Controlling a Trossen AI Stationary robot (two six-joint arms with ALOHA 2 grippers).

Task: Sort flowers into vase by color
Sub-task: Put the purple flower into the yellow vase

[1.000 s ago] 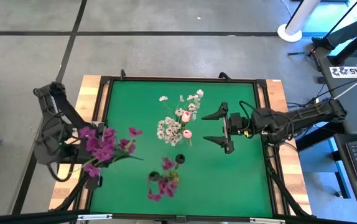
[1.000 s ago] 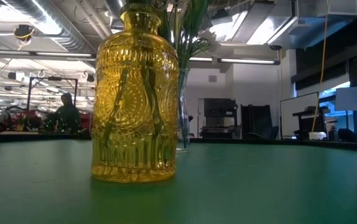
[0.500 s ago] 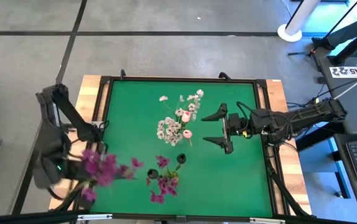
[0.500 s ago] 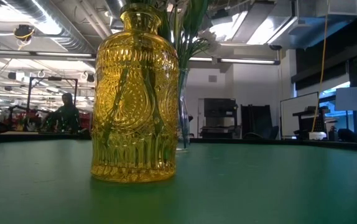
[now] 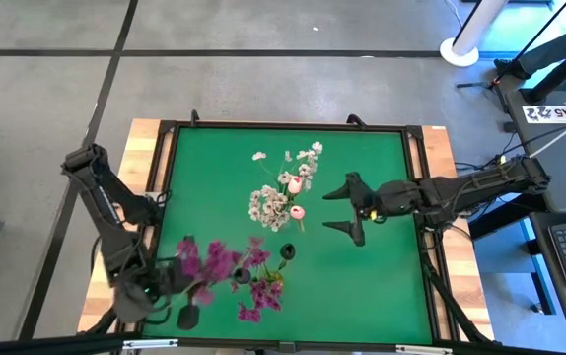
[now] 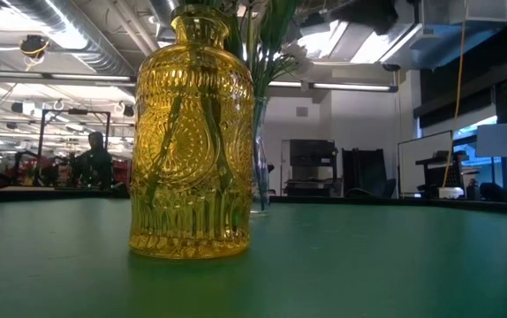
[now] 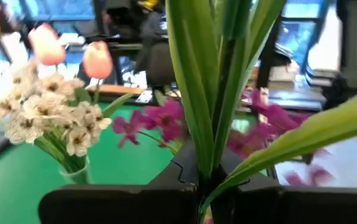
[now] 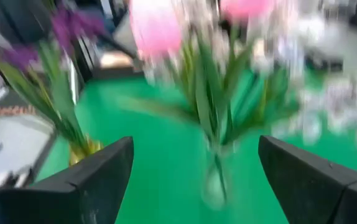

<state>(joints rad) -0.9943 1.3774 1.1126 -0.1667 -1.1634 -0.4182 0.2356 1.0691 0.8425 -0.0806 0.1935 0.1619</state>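
Observation:
My left gripper [image 5: 177,299] is near the table's near-left corner, shut on a magenta-purple flower stem [image 5: 211,262] whose blossoms reach toward the yellow glass vase [image 6: 192,141]. That vase [image 5: 266,288] holds other magenta flowers. A clear vase [image 5: 285,209] at the table's middle holds white blossom sprays [image 7: 48,115] and pink tulip buds [image 7: 97,59]. My right gripper [image 5: 345,208] is open, level with and to the right of the clear vase [image 8: 216,183], touching nothing. My left gripper pinches the magenta stem between its two fingers at the stalk's lower part [image 7: 202,186], where the long green leaves [image 7: 197,81] start. The stem is lifted clear of the table, with leaves and blossoms rising beyond the fingers. Which stalk section lies inside the jaws can be seen.
The green mat [image 5: 382,286] is framed by a dark rim on a wooden table [image 5: 150,138]. Bare mat lies right of and beyond the two vases. In the low view a person [image 6: 94,159] sits far behind the table among workbenches.
My left arm has swung from the table's left edge toward the near edge and rightward, carrying the magenta stem closer to the yellow vase. My right gripper has turned a little about its wrist while staying beside the clear vase.

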